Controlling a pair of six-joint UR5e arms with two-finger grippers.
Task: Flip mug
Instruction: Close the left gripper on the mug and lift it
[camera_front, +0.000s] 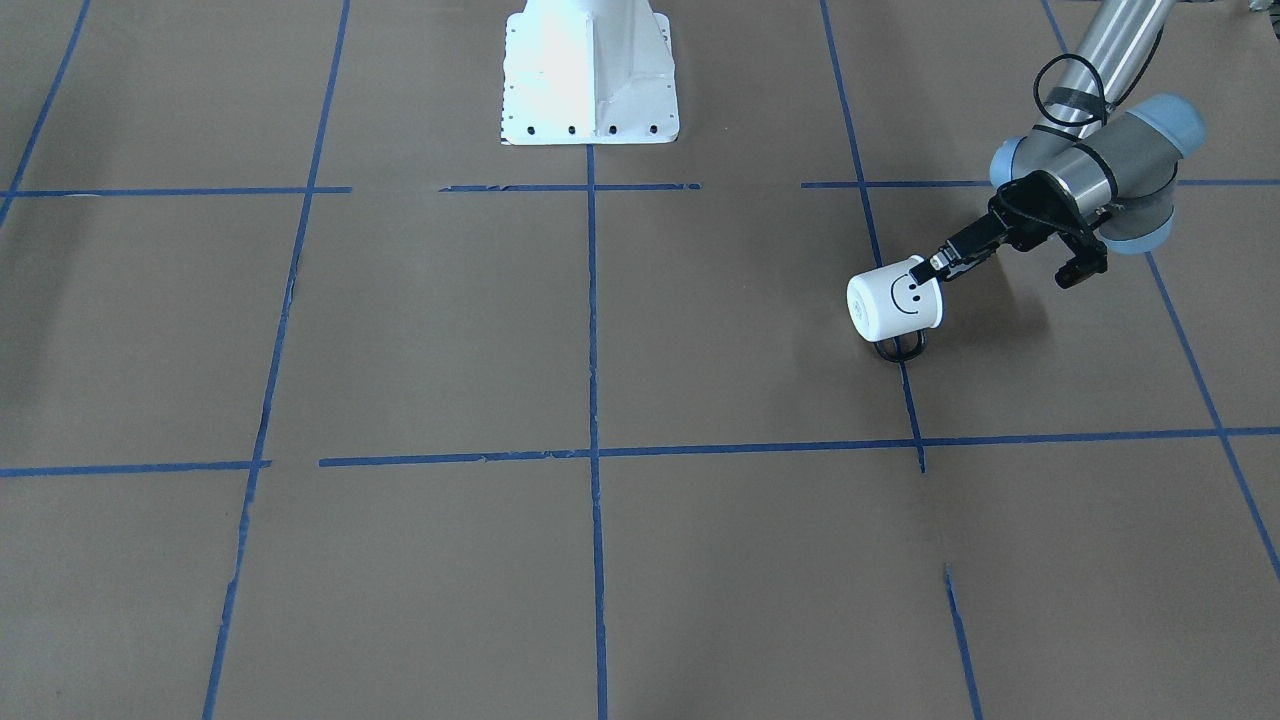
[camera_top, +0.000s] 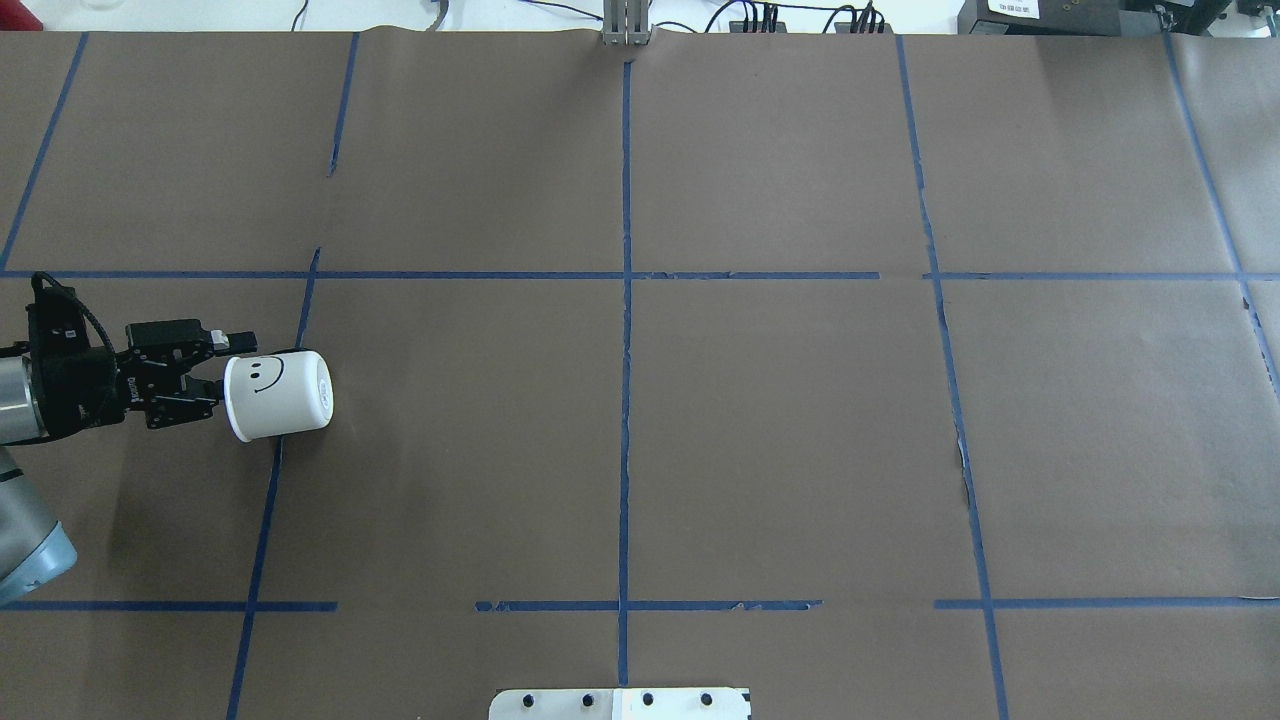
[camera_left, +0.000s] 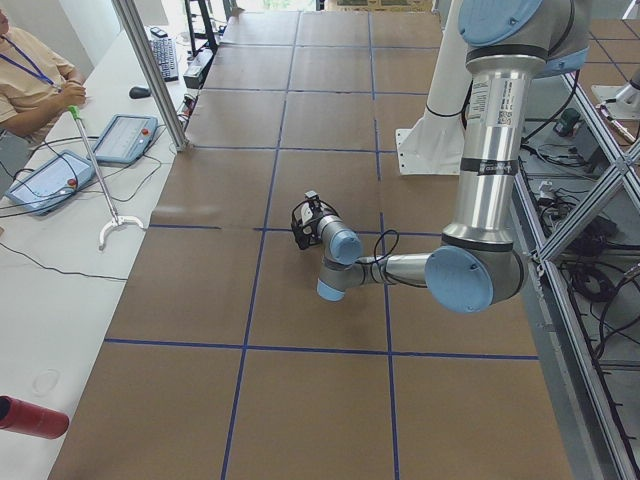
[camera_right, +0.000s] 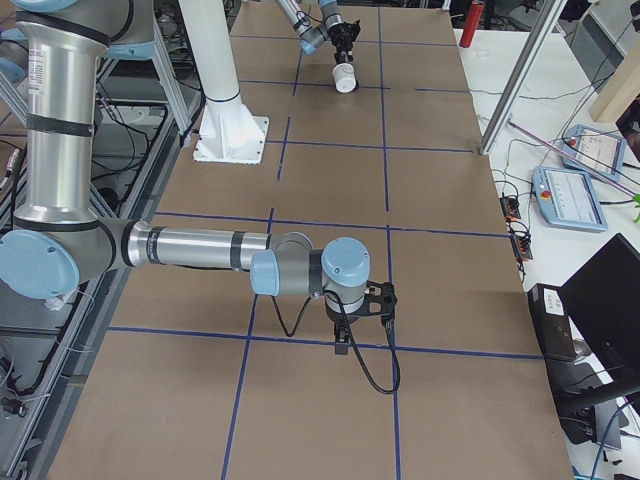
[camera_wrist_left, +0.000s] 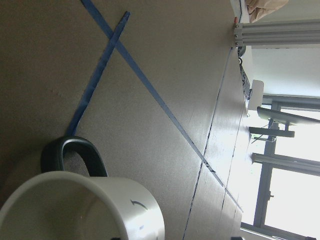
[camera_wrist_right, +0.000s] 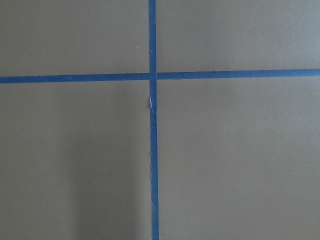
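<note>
Smiley mug (camera_front: 895, 303) lies tipped sideways over the table's (camera_front: 450, 330) left side, handle downward, rim between the left gripper's closing fingers; mid-flip, a wrist roll should come next. Right gripper is open.

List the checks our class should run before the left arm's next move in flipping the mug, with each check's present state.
1. Left gripper grips the mug at its rim: not yet, still closing.
2. Mug upright: not ok, it lies on its side.
3. Handle points down; clear of the table: cannot tell.
4. Right gripper far from the mug: ok.
5. Right gripper open: ok.
</note>
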